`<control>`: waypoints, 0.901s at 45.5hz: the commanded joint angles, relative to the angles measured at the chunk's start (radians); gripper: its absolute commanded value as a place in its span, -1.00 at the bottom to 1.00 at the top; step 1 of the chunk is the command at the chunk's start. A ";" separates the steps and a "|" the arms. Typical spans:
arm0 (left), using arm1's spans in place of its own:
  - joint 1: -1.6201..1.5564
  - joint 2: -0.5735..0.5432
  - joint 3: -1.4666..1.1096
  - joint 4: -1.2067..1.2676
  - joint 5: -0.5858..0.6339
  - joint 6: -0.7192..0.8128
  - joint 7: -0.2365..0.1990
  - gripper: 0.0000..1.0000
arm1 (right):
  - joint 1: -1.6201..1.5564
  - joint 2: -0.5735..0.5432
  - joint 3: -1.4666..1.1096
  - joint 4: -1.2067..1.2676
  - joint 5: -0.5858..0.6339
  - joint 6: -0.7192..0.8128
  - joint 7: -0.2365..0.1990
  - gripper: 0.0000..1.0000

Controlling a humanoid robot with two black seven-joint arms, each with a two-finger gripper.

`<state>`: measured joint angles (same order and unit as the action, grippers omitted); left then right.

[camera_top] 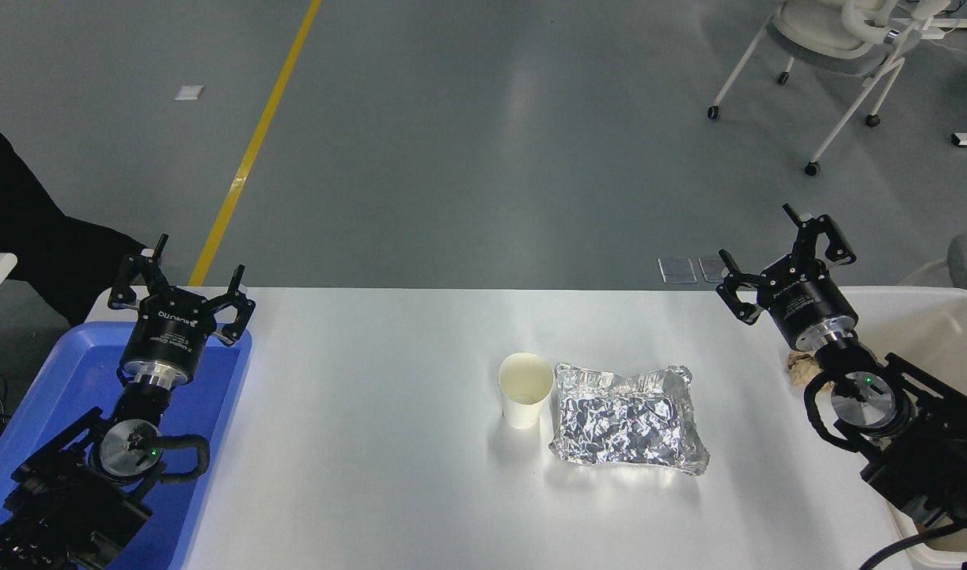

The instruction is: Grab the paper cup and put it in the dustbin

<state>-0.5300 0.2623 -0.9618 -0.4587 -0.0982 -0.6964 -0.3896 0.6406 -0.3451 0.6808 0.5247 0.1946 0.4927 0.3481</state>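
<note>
My right end effector point(776, 253) is hanging at the right of the frame with its fingers spread wide and nothing between them, poised above the dustbin point(938, 317), whose off-white rim is showing at the right edge. A crumpled brown paper ball point(800, 366) is lying on the worktop just left of the dustbin, partly hidden by my wrist. The paper cup point(525, 389) is standing upright on the white worktop point(357, 412) near the frame's centre, well apart from my right end effector, with a crumpled silver foil packet point(627, 419) just beside it on its right. My left end effector point(181, 289) is resting at the lower left, fingers open and empty, over the blue tray point(214, 412).
</note>
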 commanded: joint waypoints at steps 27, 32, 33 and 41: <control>-0.001 0.000 0.002 0.000 0.000 0.000 0.000 1.00 | 0.057 -0.006 -0.043 0.049 -0.023 -0.009 -0.009 1.00; -0.001 0.000 0.002 0.000 0.000 0.000 0.000 1.00 | 0.148 -0.049 -0.156 0.057 -0.076 -0.034 -0.009 1.00; -0.001 0.000 0.002 0.002 0.000 0.000 0.000 1.00 | 0.172 -0.055 -0.188 0.058 -0.086 -0.042 -0.009 1.00; 0.001 0.000 0.002 0.002 0.000 0.002 -0.002 1.00 | 0.349 -0.077 -0.469 0.066 -0.110 -0.075 -0.009 1.00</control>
<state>-0.5309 0.2623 -0.9605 -0.4585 -0.0981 -0.6964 -0.3897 0.7999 -0.3852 0.4939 0.5754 0.1277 0.4539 0.3403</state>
